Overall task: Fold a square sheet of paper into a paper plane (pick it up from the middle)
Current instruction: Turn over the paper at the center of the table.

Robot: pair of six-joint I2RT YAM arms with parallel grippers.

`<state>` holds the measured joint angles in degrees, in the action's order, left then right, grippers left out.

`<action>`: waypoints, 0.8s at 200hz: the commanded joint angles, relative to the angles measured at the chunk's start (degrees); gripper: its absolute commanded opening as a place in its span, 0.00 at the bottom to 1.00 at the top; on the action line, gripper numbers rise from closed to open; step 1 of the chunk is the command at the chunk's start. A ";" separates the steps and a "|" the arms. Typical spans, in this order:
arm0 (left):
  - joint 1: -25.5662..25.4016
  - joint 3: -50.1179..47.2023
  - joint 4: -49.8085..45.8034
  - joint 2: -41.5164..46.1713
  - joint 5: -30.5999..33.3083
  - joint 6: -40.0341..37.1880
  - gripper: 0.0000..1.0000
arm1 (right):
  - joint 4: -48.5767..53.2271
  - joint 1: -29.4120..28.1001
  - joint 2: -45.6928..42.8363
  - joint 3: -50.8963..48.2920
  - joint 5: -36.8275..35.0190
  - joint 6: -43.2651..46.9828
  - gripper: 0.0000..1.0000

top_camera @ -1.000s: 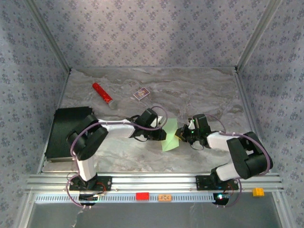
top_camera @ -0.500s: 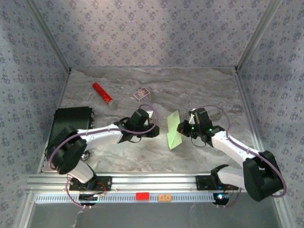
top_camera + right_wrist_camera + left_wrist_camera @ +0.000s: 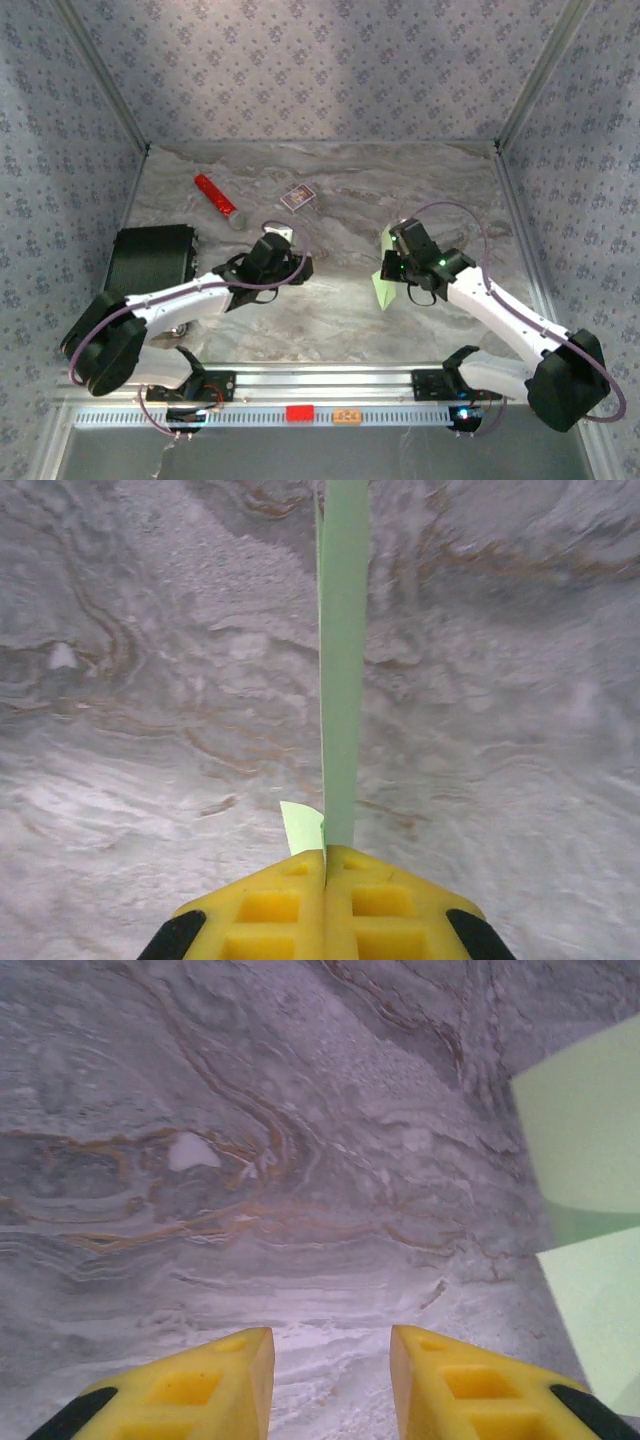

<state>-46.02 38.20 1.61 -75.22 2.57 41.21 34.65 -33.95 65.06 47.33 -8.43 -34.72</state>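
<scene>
The right gripper (image 3: 389,268) is pinching the pale green paper (image 3: 382,281) right of the table's middle, and from overhead the paper is reading as a narrow folded strip with a pointed lower end, standing on edge rather than lying flat. The right wrist camera is making the grip plain: the two yellow fingers (image 3: 380,900) are pressing together on the paper (image 3: 344,660), which is running straight away from them as a thin edge-on band, with a small corner poking out at the left of the jaws. The left gripper (image 3: 299,266) is sitting well apart from it, over bare marble table (image 3: 340,310). Its own camera is showing the yellow jaws (image 3: 331,1360) standing apart with nothing between them (just veined stone below), and two pale green faces of the paper (image 3: 590,1130) at the right edge. The overhead view is also taking in a red cylinder (image 3: 215,196), a small card box (image 3: 297,197) and a black case (image 3: 150,258) on the left side
</scene>
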 commanded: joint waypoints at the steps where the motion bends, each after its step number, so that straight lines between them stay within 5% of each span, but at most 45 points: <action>1: 0.79 -1.16 -1.86 3.27 4.48 1.24 0.37 | 10.86 -3.09 3.06 4.85 -14.49 2.42 0.04; 36: 1.53 -3.42 -4.85 8.65 11.20 3.85 0.39 | 22.95 -9.29 11.18 12.90 -32.43 -3.08 0.03; 74: 2.28 -5.11 -9.51 15.24 17.47 6.70 0.39 | 30.30 -15.14 23.38 20.37 -41.03 -7.27 0.02; 100: 2.41 -5.14 -13.44 19.62 21.66 7.54 0.40 | 29.03 -19.08 32.04 24.96 -40.72 -7.35 0.03; 160: 2.77 -7.74 -17.83 29.29 26.93 9.16 0.41 | 17.73 -23.95 43.64 31.85 -27.06 -2.16 0.09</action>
<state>-43.79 31.57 -12.93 -48.38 25.96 49.17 56.27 -56.97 106.30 75.53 -41.12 -38.70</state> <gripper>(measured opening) 0.407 0.074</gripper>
